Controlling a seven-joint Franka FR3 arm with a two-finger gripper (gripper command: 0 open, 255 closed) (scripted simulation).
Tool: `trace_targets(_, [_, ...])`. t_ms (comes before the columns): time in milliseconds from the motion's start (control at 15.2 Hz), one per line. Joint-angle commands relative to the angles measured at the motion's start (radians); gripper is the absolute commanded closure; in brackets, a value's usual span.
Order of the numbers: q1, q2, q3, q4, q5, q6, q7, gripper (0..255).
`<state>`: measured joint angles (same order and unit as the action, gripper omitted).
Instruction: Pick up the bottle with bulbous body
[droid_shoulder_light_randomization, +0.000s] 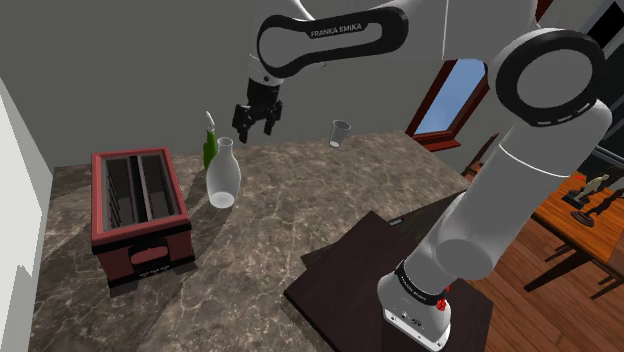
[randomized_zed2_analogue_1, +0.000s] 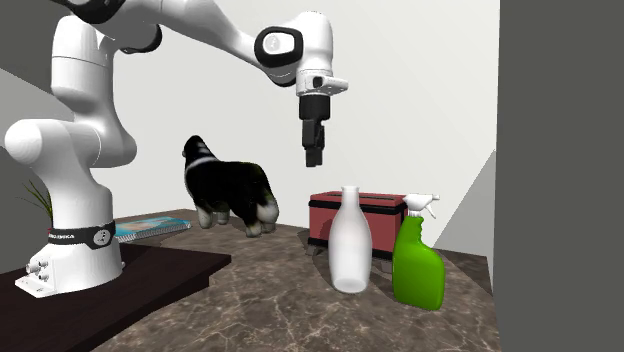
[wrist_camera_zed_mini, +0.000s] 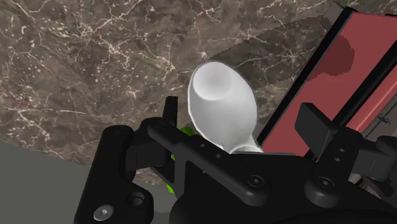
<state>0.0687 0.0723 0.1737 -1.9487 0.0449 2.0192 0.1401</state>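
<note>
The white bottle (droid_shoulder_light_randomization: 223, 175) stood upright on the marble counter (droid_shoulder_light_randomization: 330, 200), just beside a green spray bottle (randomized_zed2_analogue_1: 418, 265) and near a red toaster (droid_shoulder_light_randomization: 140, 205). The gripper (droid_shoulder_light_randomization: 256, 128) hung above the bottle, well clear of it (nothing touched), with its fingers (wrist_camera_zed_mini: 315, 124) spread apart and holding nothing.

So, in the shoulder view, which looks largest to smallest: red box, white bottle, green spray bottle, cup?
1. red box
2. white bottle
3. green spray bottle, partly hidden behind the white bottle
4. cup, farther away, so less sure
</note>
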Motion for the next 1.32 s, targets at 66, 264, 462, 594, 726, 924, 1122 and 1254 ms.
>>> trace_targets(66, [0.018, 0.129, 0.007, 0.128, -0.040, -0.006, 0.041, 0])
trace_targets(264, [0.043, 0.256, 0.008, 0.263, -0.077, -0.021, 0.077, 0])
trace_targets(462, [0.057, 0.324, 0.005, 0.328, -0.094, -0.022, 0.092, 0])
trace_targets(594, [0.057, 0.332, 0.004, 0.313, -0.096, 0.001, 0.093, 0])
trace_targets(726, [0.058, 0.342, 0.003, 0.299, -0.098, 0.024, 0.094, 0])
trace_targets(924, [0.058, 0.354, 0.002, 0.282, -0.101, 0.053, 0.095, 0])
trace_targets(1122, [0.059, 0.353, 0.002, 0.280, -0.101, 0.054, 0.097, 255])
trace_targets(1254, [0.060, 0.353, 0.002, 0.281, -0.101, 0.053, 0.097, 255])
